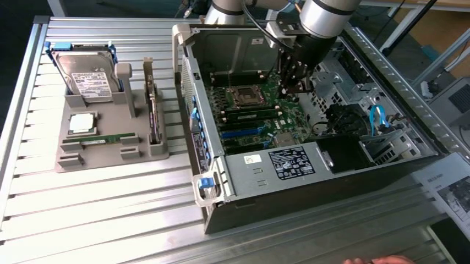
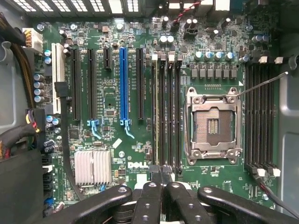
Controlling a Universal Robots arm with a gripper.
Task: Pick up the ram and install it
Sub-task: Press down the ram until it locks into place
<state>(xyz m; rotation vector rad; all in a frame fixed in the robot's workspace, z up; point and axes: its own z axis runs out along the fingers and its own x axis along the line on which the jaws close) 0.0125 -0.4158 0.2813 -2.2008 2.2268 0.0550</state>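
Note:
The ram, a thin green stick with a white label, lies in a slot of the grey holder on the exterior view's left, outside the computer case. My gripper hangs inside the open case over the motherboard, far from the ram. In the wrist view my gripper is shut, its black fingers meeting with nothing between them, just above the long black memory slots beside the empty processor socket.
The holder also carries a hard drive, a square silver processor and an upright dark expansion card. Cables and a drive cage crowd the case's right side. A person's fingers show at the bottom edge.

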